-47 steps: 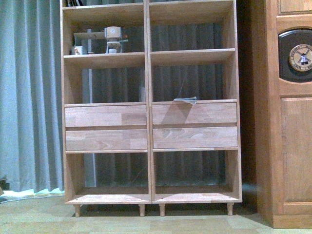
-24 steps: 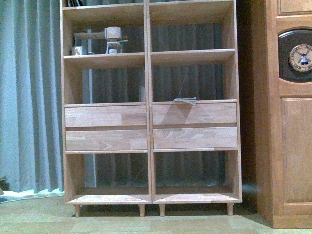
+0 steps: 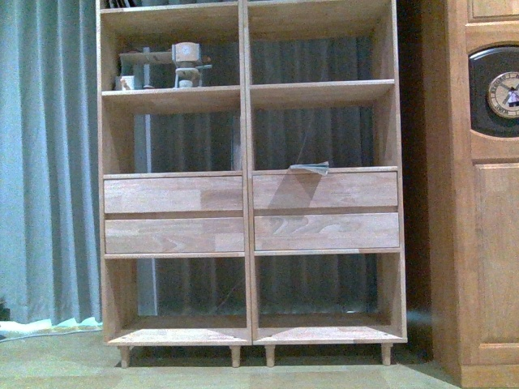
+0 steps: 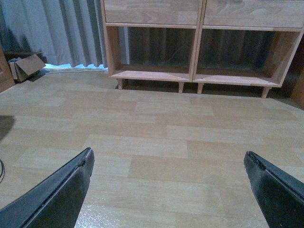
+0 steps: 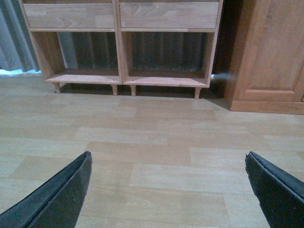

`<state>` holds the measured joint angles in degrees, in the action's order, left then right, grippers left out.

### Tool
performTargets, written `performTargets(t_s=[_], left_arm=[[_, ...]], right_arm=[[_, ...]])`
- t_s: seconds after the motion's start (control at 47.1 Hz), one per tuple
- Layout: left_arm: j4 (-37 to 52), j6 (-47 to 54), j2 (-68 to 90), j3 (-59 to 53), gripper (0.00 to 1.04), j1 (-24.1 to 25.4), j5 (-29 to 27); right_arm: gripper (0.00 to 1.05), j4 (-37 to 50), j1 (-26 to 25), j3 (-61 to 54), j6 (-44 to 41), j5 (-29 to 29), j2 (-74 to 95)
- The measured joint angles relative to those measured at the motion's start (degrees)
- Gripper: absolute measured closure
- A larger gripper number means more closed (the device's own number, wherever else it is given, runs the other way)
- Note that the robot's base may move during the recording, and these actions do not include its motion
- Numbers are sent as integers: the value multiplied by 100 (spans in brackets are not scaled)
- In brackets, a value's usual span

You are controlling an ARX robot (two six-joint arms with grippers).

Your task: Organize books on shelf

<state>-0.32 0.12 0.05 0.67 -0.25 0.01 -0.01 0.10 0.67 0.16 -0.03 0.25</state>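
The light-wood shelf (image 3: 246, 162) fills the front view, with open compartments and four drawer fronts. A thin grey-green book (image 3: 310, 168) lies flat on the ledge above the upper right drawer, one corner sticking out over the front. The white paperback is not in view. Neither arm shows in the front view. My left gripper (image 4: 167, 153) is open and empty above the bare floor, well short of the shelf's bottom compartments (image 4: 152, 75). My right gripper (image 5: 167, 155) is also open and empty over the floor, facing the shelf's base (image 5: 123, 78).
A darker wooden cabinet with a clock (image 3: 495, 203) stands right of the shelf. Grey curtains (image 3: 49, 162) hang behind and to the left. Small ornaments (image 3: 188, 65) stand in an upper left compartment. A cardboard box (image 4: 26, 66) lies on the floor at the left.
The front view has shifted slightly: the shelf looks a little larger and the clock cabinet sits further right. The book on the ledge has not moved.
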Motion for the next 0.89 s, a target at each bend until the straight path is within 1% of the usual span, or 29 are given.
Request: performTargets(t_s=[0.892], left_arm=[[0, 0, 0, 0, 7, 0, -2]], right_arm=[[7, 0, 0, 0, 0, -2, 0]])
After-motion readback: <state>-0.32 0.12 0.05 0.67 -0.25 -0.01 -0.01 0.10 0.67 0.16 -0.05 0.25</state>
